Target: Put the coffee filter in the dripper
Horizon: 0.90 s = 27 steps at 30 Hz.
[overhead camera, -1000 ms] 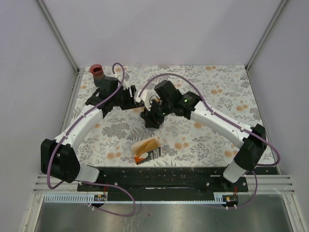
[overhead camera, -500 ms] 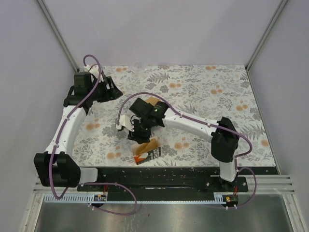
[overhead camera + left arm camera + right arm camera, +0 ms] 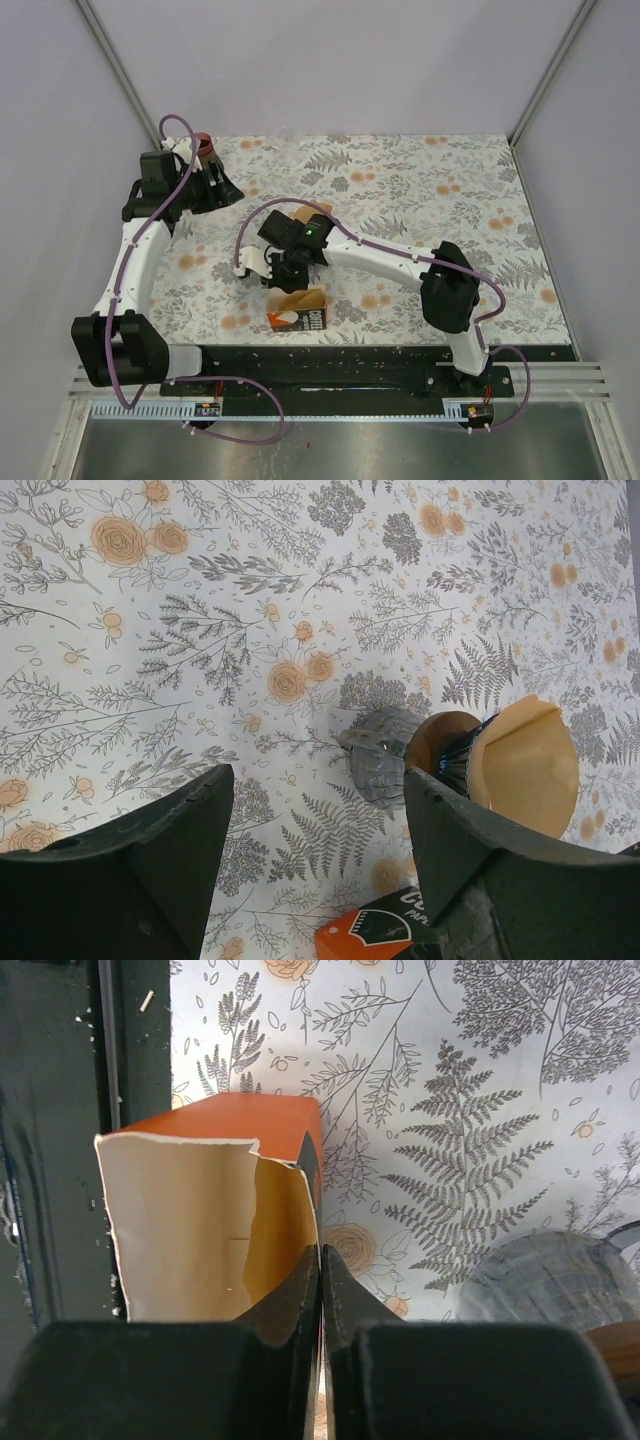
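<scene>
Right gripper [image 3: 320, 1255] is sitting pinched shut at the torn mouth of the orange filter box [image 3: 235, 1120]; left gripper [image 3: 318, 778] is hanging wide open.

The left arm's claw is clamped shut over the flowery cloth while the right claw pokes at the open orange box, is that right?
Not quite. The left gripper is open, its fingers wide apart over the flowery cloth, as the left wrist view shows. The right gripper, fingers together, is indeed at the open orange box.
</scene>
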Each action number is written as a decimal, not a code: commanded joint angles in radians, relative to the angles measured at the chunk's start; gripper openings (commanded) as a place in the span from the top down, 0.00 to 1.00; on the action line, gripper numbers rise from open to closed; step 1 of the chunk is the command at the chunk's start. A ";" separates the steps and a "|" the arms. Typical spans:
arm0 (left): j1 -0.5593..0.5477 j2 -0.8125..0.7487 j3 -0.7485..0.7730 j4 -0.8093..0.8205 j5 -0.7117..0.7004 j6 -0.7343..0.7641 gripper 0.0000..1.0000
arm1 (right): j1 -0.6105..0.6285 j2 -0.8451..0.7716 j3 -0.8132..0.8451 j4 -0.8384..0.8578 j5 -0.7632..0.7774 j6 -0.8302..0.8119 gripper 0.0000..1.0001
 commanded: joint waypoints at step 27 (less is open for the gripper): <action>0.021 0.092 0.128 0.036 0.074 0.040 0.28 | -0.375 -0.418 0.386 -0.162 0.028 0.441 1.00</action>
